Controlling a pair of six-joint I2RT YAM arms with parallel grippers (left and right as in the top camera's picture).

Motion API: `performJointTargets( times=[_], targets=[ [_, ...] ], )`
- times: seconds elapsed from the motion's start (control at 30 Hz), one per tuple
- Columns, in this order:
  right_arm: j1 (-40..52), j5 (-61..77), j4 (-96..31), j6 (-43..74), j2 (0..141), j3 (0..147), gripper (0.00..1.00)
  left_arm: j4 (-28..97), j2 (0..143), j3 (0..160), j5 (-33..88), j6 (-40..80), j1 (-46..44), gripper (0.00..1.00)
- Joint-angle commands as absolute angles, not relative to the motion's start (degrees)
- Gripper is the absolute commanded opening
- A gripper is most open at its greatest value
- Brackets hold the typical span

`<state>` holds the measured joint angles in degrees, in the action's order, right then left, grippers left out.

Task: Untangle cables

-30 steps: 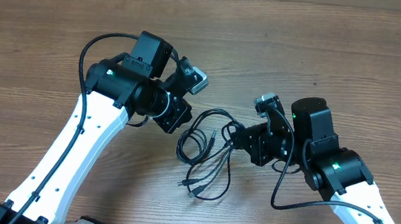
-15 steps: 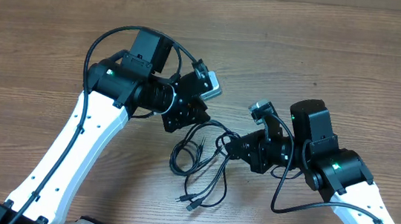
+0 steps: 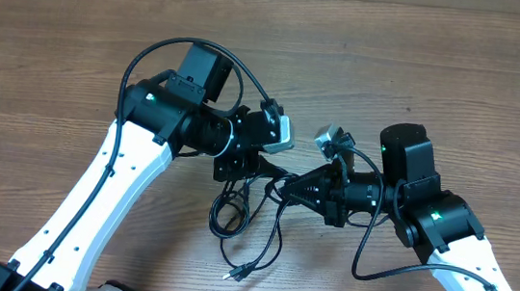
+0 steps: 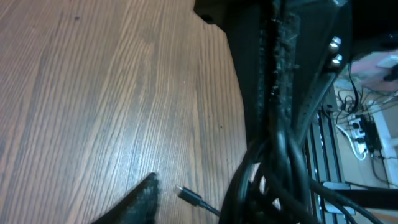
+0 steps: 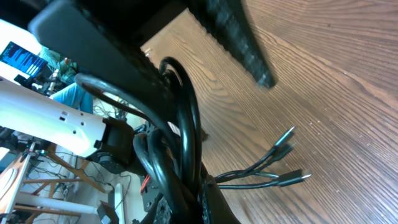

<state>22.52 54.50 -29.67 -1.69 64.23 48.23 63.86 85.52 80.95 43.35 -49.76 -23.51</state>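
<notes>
The cables (image 3: 231, 212) are thin black cords. They hang in loops from the two grippers above the wooden table, and their plug ends (image 3: 238, 274) hang near the front edge. My right gripper (image 3: 284, 189) is shut on a bunch of the cables (image 5: 186, 143) in its jaws, with several plugs (image 5: 291, 178) fanning out beyond it. My left gripper (image 3: 243, 170) sits close against the right one, just left of it. In the left wrist view one fingertip (image 4: 144, 196) stands apart from the cables (image 4: 273, 180), with a plug (image 4: 189, 198) in the gap. Its other finger is hidden.
The wooden table (image 3: 422, 75) stretches behind and to both sides of the arms. The two white arms (image 3: 105, 187) reach in from the front corners, each carrying its own thicker black wiring (image 3: 168, 53). Beyond the table edge there is equipment and floor clutter (image 4: 364, 127).
The left gripper swung right to meet the right gripper, and its jaws parted. The right gripper turned and moved left. The cable loops shifted left and toward the front edge.
</notes>
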Motion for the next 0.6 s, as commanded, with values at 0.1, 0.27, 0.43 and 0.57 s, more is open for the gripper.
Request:
performJointTargets(
  times=[0.1,0.27,0.43,0.57],
  targets=[
    [22.48,58.83,-28.77,-1.83,63.02,49.47,0.04,64.86,85.12,81.73,44.82,-50.83,-24.43,0.04],
    [22.46,57.04,-28.80,-1.78,63.02,49.47,0.09,65.32,85.12,81.73,44.86,-50.78,-24.43,0.04],
    [22.46,52.86,-29.87,-1.78,63.13,49.47,0.77,65.25,85.12,81.73,44.93,-50.78,-24.36,0.04],
    [22.46,46.65,-32.08,-1.78,63.13,49.47,0.83,64.90,85.12,81.73,45.04,-49.19,-24.36,0.04]
  ],
)
